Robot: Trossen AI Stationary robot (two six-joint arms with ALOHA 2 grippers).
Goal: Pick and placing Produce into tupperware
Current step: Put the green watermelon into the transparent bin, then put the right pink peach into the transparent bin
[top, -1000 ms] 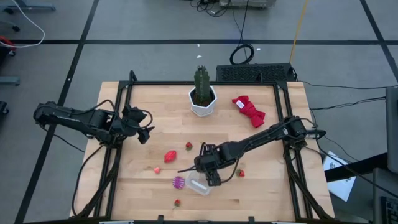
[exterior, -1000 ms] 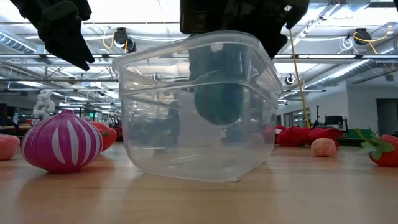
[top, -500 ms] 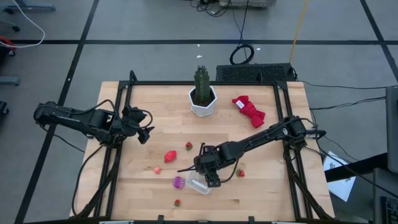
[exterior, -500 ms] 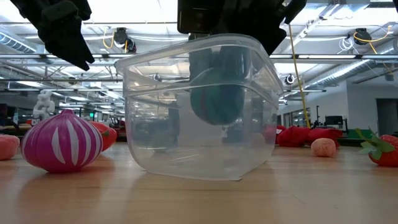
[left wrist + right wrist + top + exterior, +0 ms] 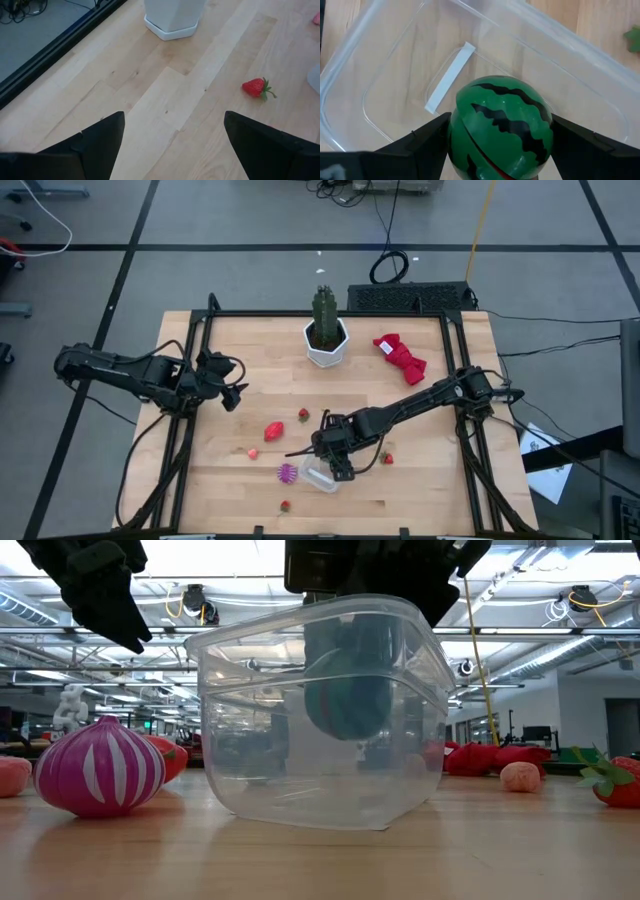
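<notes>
The clear tupperware (image 5: 320, 765) stands on its bottom near the table's near edge (image 5: 318, 477). My right gripper (image 5: 501, 122) hangs over its opening (image 5: 338, 463), shut on the green striped ball (image 5: 502, 125). Through the clear wall, the ball (image 5: 348, 700) shows below the rim. The purple piece (image 5: 100, 767) lies on the wood just left of the container (image 5: 288, 473). The larger red piece (image 5: 273, 430) lies farther off. My left gripper (image 5: 170, 130) waits open over the table's left part (image 5: 233, 395). My right gripper pinches the green striped ball between its two fingers (image 5: 427, 142), one on each side of the ball's widest part (image 5: 465, 125). The fingers come from above, pointing down into the container. The ball is lifted clear of the container's floor (image 5: 405, 85).
A cactus in a white hexagonal pot (image 5: 326, 340) and a red cloth bundle (image 5: 400, 358) stand toward the far edge. Strawberries (image 5: 303, 415) (image 5: 386, 458), a pink bit (image 5: 253, 452) and a small red bit (image 5: 285, 504) lie around the container. A black frame (image 5: 200, 370) borders the board.
Between one second and half a second ago the right gripper moved a little with the ball, and the tupperware shifted slightly on the table. Nothing has moved since.
</notes>
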